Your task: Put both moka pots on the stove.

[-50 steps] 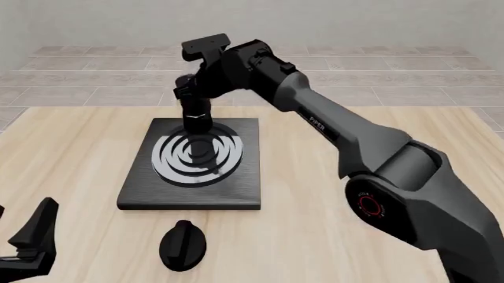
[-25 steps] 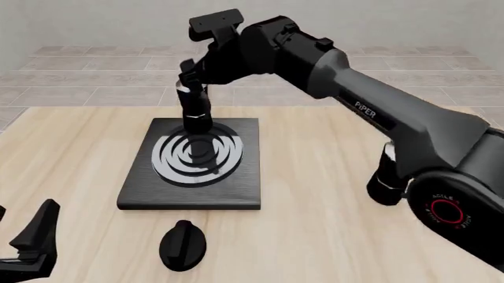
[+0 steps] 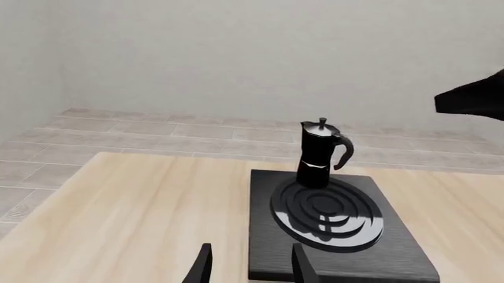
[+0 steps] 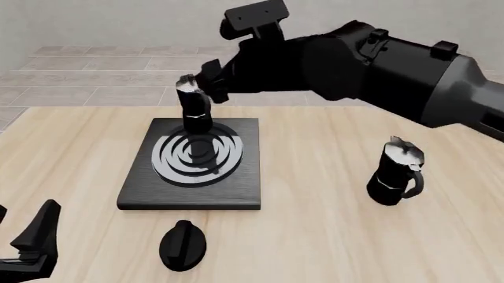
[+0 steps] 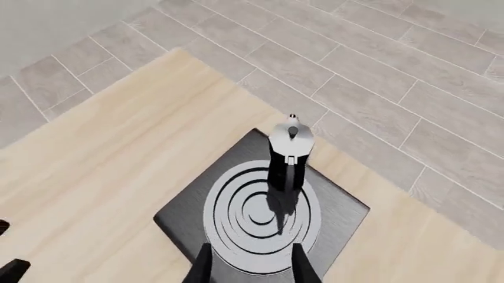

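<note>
The right gripper (image 4: pixel 211 79) has drawn up and back from the first moka pot (image 4: pixel 193 109) over the last second; its fingers (image 5: pixel 203 265) stand apart and empty, so that pot is released and stands upright on the stove (image 4: pixel 236 191), on the far edge of the silver rings and not at their centre; half the task looks done.

As the right arm swings away it uncovers the second moka pot (image 4: pixel 397 172), which it hid a second ago; that pot stands upright on the table (image 4: pixel 315 236), well to the right of the stove and clear of it, handle turned to the right; it is the remaining job.

The left gripper (image 4: pixel 32 247) waits low, nearer than the stove and to its left, fingers (image 3: pixel 203 268) apart and holding nothing, unmoved since a second ago; it is far from the second pot, so the right arm seems the likelier one to fetch it.

A black oval knob (image 4: pixel 183 244) lies just on the near side of the stove, outside any path from the second pot; the standing pot is the real obstacle, since the newcomer must land on the free near part of the rings without knocking it.
</note>
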Robot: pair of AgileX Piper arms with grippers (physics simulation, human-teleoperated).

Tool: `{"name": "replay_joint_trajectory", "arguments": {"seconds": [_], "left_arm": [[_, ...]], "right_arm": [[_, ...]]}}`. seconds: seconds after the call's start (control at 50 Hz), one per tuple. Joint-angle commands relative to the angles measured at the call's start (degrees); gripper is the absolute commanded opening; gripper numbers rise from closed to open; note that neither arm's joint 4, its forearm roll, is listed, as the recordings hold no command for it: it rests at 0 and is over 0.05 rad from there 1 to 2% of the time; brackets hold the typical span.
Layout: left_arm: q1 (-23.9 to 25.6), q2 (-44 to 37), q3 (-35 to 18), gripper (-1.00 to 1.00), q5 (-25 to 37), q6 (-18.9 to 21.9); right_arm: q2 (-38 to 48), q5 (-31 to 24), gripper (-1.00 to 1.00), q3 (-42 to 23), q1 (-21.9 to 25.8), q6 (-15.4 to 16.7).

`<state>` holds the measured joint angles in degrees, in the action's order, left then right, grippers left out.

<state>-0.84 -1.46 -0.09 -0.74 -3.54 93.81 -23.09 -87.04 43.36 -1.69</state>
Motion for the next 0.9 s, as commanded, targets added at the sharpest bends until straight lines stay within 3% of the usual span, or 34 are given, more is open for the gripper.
{"name": "replay_joint_trajectory", "arguments": {"seconds": [0.02,0.28,0.9], "left_arm": [[0.24,-0.28,0.02,1.0,-0.22,0.11],[0.18,0.56,0.02,1.0,0.47,0.32],[0.51,0.43,-0.04,1.0,0.45,0.99]], "right_arm": [[-10.69,6.41,1.0,13.89,-0.77,0.07],[-21.18,10.46,1.0,24.69,-2.49,-1.38],[-38.54,12.64,1.0,39.03,-12.94,-3.53]]}}
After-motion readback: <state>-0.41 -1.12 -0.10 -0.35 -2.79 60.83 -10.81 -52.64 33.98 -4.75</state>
